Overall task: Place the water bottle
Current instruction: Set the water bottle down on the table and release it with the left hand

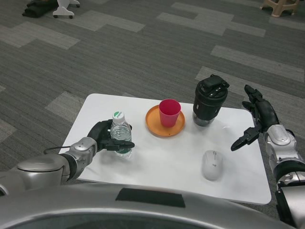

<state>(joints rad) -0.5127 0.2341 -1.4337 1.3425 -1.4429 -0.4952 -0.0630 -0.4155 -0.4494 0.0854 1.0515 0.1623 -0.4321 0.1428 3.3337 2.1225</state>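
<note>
left hand point(101, 135) gripping upright water bottle point(121, 134) near desk point(176, 164) left edge | right hand point(255, 119) hovering spread wide, holding nothing, at right edge

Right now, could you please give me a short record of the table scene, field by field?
left hand: grips the water bottle, upright at the table's left
right hand: open, at the right edge
table: white
plate: orange, holds a red cup
black tumbler: right of the plate
mouse: white, front right
</note>
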